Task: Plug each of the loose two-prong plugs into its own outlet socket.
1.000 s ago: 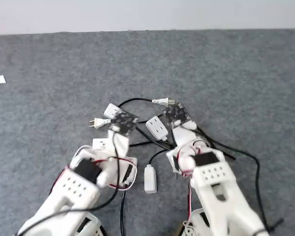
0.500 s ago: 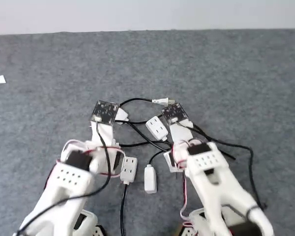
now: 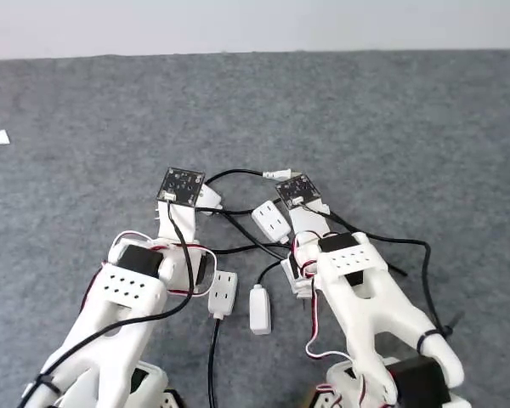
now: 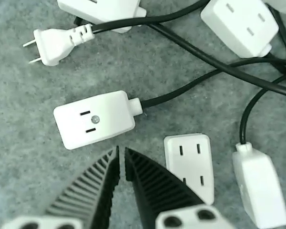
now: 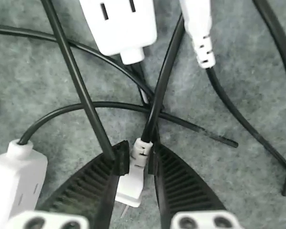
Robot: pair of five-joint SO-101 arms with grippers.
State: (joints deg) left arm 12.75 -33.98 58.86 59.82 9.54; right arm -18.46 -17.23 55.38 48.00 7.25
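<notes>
In the left wrist view my left gripper [image 4: 121,153] is shut and holds nothing, just short of a white outlet socket [image 4: 95,119] lying face up. A loose two-prong plug [image 4: 57,42] lies beyond that socket, and another socket [image 4: 188,161] lies beside the fingers. In the right wrist view my right gripper [image 5: 136,160] is part open around a white two-prong plug [image 5: 131,183], near its cord collar, prongs pointing back toward the wrist. From above, both arms hang over the tangle, with sockets [image 3: 272,221] [image 3: 223,291] between them and a plug [image 3: 280,176] at the far side.
Black cords [image 5: 81,90] cross under and around both grippers on the grey carpet [image 3: 425,127]. A further white socket [image 3: 259,308] lies between the arm bases. Small white scraps [image 3: 0,137] lie far left. The carpet is open to the right and at the back.
The left arm swung left and straightened, uncovering the socket by its base and covering the plug at its tip. The right arm shifted slightly back over the cords.
</notes>
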